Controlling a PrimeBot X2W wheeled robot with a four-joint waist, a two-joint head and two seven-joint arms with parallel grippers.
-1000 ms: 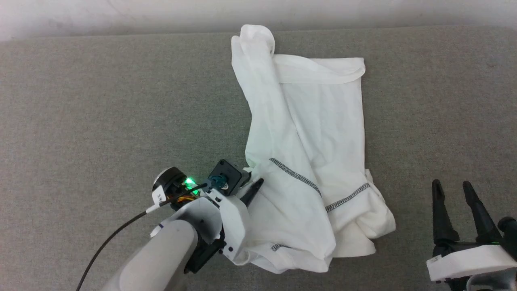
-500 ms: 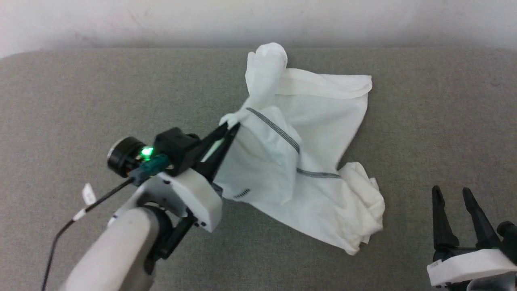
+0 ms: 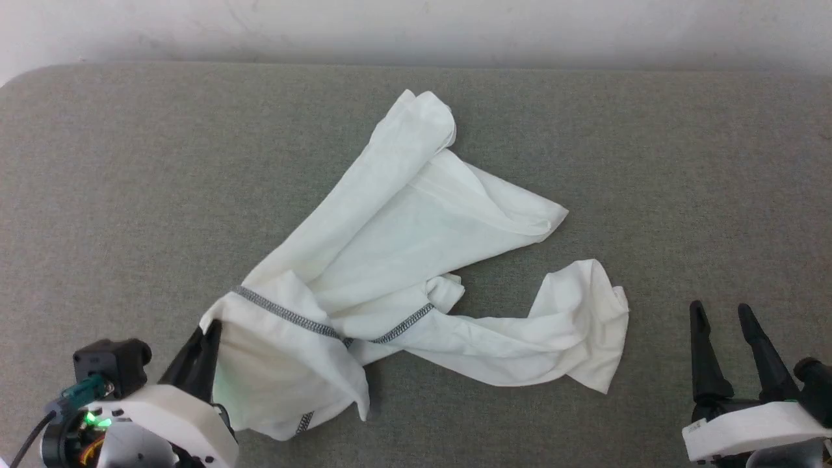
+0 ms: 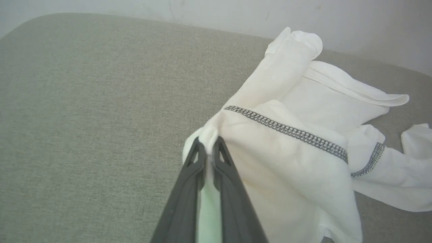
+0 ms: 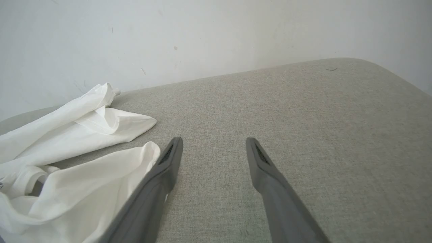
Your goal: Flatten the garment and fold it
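Observation:
The garment [image 3: 396,247] is a thin white shirt with dark grey zigzag seams, lying crumpled and stretched diagonally across the grey surface. My left gripper [image 3: 207,328] at the lower left is shut on a pinch of its fabric near a shoulder seam. The left wrist view shows that pinch between the two dark fingers [image 4: 221,158], with the garment [image 4: 303,135] trailing away to the right. My right gripper [image 3: 720,311] stands open at the lower right, apart from the cloth. In the right wrist view, the right gripper [image 5: 214,143] holds nothing and the garment [image 5: 77,175] lies to its left.
The grey padded surface [image 3: 130,195] has rounded corners and ends at a white wall [image 3: 416,26] along the far side. Bare surface lies left and right of the shirt.
My left gripper closed on the shirt's edge, lifted it, then pulled it back toward the lower left. The shirt is dragged out diagonally, and a sleeve now trails to the right. The right gripper stayed put.

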